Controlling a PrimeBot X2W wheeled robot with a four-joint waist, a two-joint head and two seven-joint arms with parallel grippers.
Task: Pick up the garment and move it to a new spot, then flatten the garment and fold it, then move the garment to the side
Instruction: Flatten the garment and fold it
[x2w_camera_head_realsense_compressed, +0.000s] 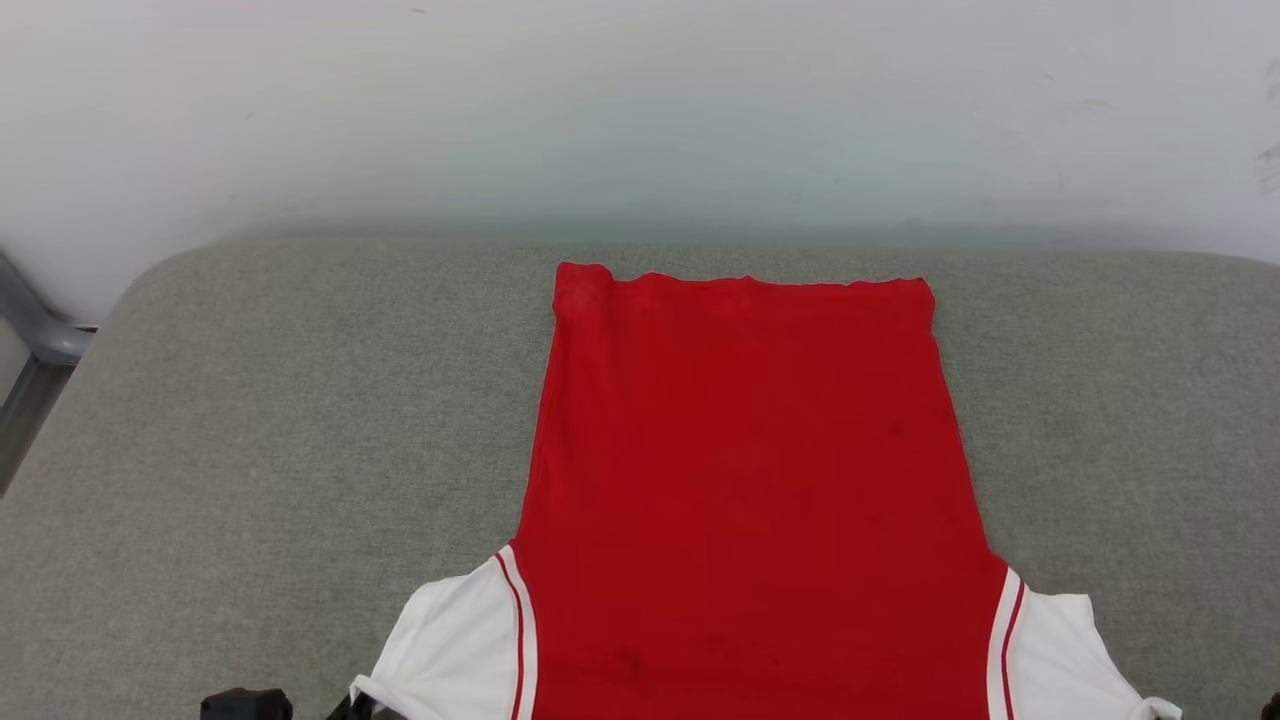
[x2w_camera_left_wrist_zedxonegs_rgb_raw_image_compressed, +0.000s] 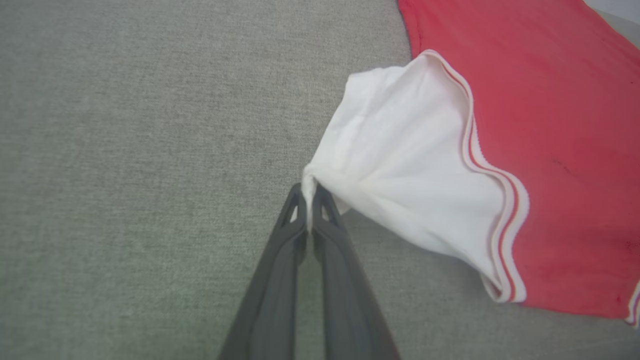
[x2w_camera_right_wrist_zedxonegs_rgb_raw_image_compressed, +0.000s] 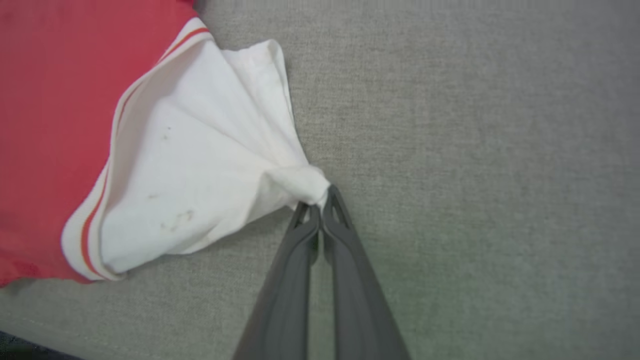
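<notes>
We are holding the garment (x2w_camera_head_realsense_compressed: 745, 480) spread flat, plain red side up, on the grey fabric surface (x2w_camera_head_realsense_compressed: 250, 420). Its hem is lying toward the white wall (x2w_camera_head_realsense_compressed: 640, 100). Our left hand (x2w_camera_left_wrist_zedxonegs_rgb_raw_image_compressed: 310, 200) is clamping together on the bunched tip of the left white sleeve (x2w_camera_left_wrist_zedxonegs_rgb_raw_image_compressed: 400, 170). Our right hand (x2w_camera_right_wrist_zedxonegs_rgb_raw_image_compressed: 320, 202) is pinching the right white sleeve (x2w_camera_right_wrist_zedxonegs_rgb_raw_image_compressed: 200, 170) likewise, and both sleeves are stretching outward into taut folds.

Red garment (x2w_camera_head_realsense_compressed: 745, 480), white sleeves (x2w_camera_head_realsense_compressed: 460, 640), red-and-white striped trim (x2w_camera_head_realsense_compressed: 520, 630); mottled grey fabric surface (x2w_camera_head_realsense_compressed: 250, 450).
</notes>
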